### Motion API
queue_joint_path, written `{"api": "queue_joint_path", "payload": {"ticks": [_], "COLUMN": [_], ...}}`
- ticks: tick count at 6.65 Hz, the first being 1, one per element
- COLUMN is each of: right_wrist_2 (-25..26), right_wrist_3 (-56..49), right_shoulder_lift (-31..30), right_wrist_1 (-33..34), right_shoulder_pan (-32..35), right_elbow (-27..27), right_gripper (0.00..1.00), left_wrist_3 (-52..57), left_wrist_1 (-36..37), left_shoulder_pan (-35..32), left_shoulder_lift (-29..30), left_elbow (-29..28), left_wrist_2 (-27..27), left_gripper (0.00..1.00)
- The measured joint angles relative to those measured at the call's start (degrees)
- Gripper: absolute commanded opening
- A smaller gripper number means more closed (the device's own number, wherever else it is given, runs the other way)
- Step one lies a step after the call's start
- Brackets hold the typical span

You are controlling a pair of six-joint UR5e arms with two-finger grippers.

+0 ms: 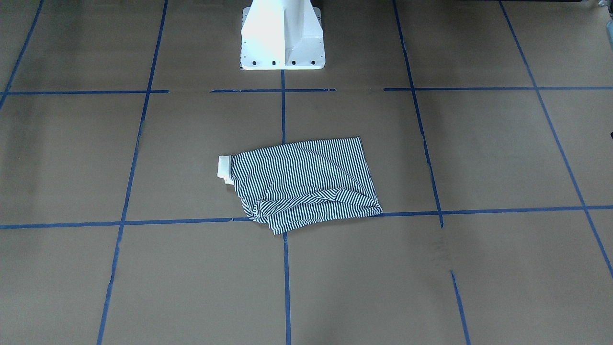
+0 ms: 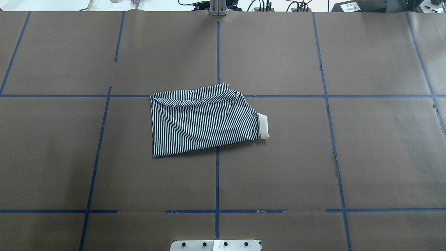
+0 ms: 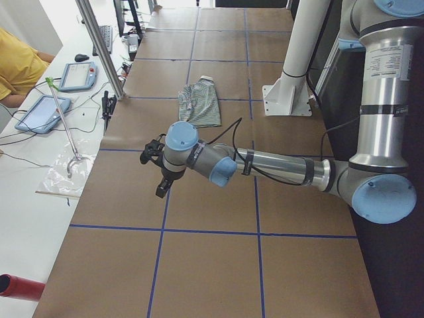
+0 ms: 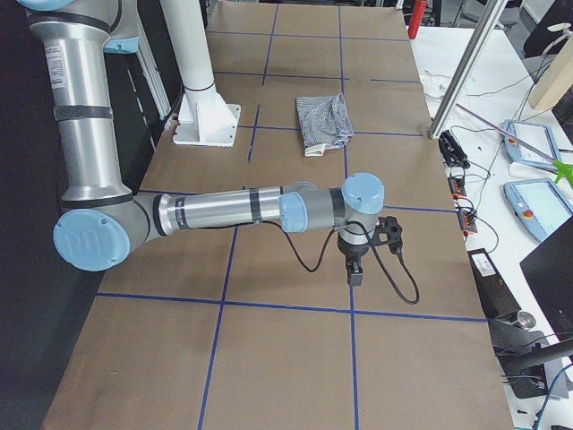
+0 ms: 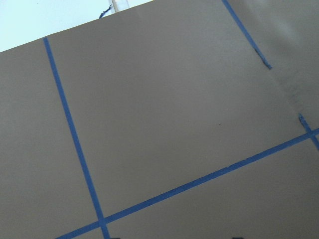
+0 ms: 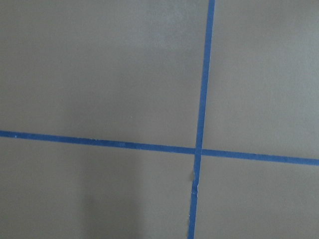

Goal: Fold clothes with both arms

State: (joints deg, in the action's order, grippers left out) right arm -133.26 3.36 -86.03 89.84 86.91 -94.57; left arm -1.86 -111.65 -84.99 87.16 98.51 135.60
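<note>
Bare brown surface (image 2: 383, 157) opens on every side of the polo shirt (image 2: 204, 120), lying low and flat at centre. White pedestal (image 1: 282, 38) stands at the robot's edge, well apart from it. Left end effector (image 3: 161, 191) and right end effector (image 4: 355, 274) hang over opposite ends, well apart from the shirt. A metal post (image 3: 99, 46) rises at the operators' edge.

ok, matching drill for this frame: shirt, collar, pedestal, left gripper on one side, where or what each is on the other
Things:
1. polo shirt
2. collar
3. pedestal base
4. left gripper

Places and states:
A. over bare brown paper, apart from the shirt
B. white, at the robot's side
C. striped, folded, lying across a blue tape line
D. cream, sticking out of the shirt's end on the robot's right

Pairs: 1-C, 2-D, 3-B, 4-A
</note>
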Motion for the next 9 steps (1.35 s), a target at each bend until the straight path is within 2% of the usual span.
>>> {"api": "queue_joint_path", "payload": {"ticks": [3, 9], "right_wrist_2": [0.0, 0.1], "right_wrist_3": [-1.0, -0.7], "right_shoulder_lift": [-2.8, -2.7], "right_wrist_1": [0.7, 0.2], "right_shoulder_pan": [-0.7, -3.6], "right_elbow": [-2.7, -4.2], "right_gripper": [1.0, 1.0], "left_wrist_3": [1.3, 1.5], "left_wrist_1": [0.8, 0.7], "left_shoulder_pan": [-0.4, -0.3], "left_shoulder_lift": [-4.9, -8.2], "left_elbow": [1.8, 3.3], "left_wrist_2": [2.6, 2.6], "left_gripper": [1.0, 1.0]}}
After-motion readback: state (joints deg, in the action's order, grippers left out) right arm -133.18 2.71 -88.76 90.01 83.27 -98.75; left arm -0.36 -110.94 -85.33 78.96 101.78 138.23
